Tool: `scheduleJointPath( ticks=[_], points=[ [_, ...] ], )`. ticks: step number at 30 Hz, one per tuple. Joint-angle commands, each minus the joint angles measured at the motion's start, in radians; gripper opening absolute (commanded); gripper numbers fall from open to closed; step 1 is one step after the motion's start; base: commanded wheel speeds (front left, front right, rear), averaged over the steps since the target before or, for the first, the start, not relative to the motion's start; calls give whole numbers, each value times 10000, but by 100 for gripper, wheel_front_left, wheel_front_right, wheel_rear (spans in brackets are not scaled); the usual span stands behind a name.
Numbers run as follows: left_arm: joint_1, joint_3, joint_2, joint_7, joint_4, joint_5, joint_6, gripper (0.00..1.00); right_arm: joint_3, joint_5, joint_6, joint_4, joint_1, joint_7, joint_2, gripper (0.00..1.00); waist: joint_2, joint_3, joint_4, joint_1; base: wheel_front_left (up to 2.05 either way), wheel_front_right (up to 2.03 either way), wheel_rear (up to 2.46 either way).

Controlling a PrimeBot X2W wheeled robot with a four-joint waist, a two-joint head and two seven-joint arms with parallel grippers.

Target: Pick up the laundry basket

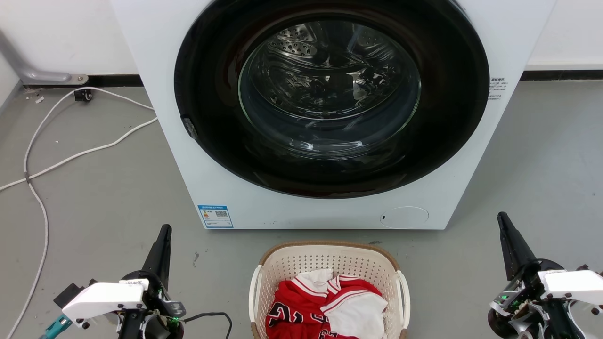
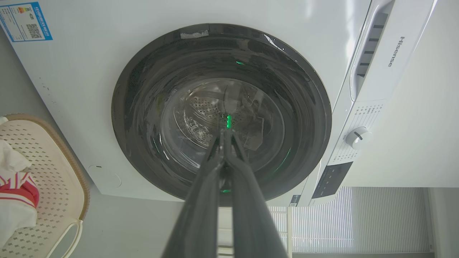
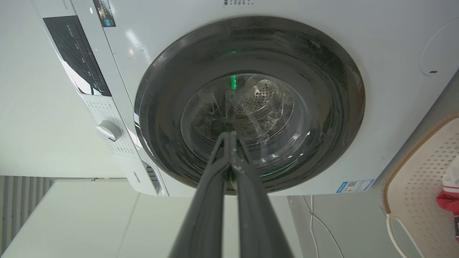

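The laundry basket (image 1: pixel 301 261), cream with perforated walls, a brown rim and white side handles, stands on the floor at the bottom centre of the head view, just before the washer. Red and white clothes (image 1: pixel 325 306) lie in it. My left gripper (image 1: pixel 165 229) is shut, well to the basket's left, holding nothing. My right gripper (image 1: pixel 501 216) is shut too, well to its right. In the left wrist view the basket (image 2: pixel 57 172) is at the left edge, the shut gripper (image 2: pixel 225 132) pointing at the washer door. In the right wrist view the basket (image 3: pixel 416 186) is at the right edge, beside the shut gripper (image 3: pixel 229 134).
A white front-loading washer (image 1: pixel 226 188) with a closed round dark door (image 1: pixel 330 94) stands right behind the basket. White cables (image 1: pixel 70 155) run over the grey floor at the left. A grey pipe bracket (image 1: pixel 42 75) sits by the back wall.
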State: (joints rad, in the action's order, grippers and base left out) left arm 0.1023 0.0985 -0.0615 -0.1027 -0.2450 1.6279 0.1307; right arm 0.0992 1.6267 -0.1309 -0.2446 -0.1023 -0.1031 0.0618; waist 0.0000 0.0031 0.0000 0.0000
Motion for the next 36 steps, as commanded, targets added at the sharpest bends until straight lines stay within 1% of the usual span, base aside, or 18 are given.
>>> scheduleJointPath(
  ticks=[1, 25, 26, 32, 36],
  points=[
    [105, 17, -2, -18, -14, -52, 27, 0, 24, -51, 3, -12, -103, -28, -22, 0, 0, 0, 0, 0, 0, 0, 0],
    [111, 70, 32, -72, -16, -80, 27, 0, 65, -82, 3, -15, -109, -66, -57, 0, 0, 0, 0, 0, 0, 0, 0],
    [2, 44, 33, -16, -1, -56, 0, 100, 50, -45, 0, -2, -2, -33, -27, 100, 0, 0, 0, 0, 0, 0, 0],
    [-218, 18, 92, 94, -169, -85, -2, 100, 2, -103, 0, -211, 222, 66, -49, 100, 0, 2, 0, 0, 0, 0, 0],
    [-261, 121, 92, 295, -87, -308, -2, 100, -14, -468, 0, -145, 255, 269, -52, 100, 0, 7, 0, 0, 0, 0, 0]
  ],
)
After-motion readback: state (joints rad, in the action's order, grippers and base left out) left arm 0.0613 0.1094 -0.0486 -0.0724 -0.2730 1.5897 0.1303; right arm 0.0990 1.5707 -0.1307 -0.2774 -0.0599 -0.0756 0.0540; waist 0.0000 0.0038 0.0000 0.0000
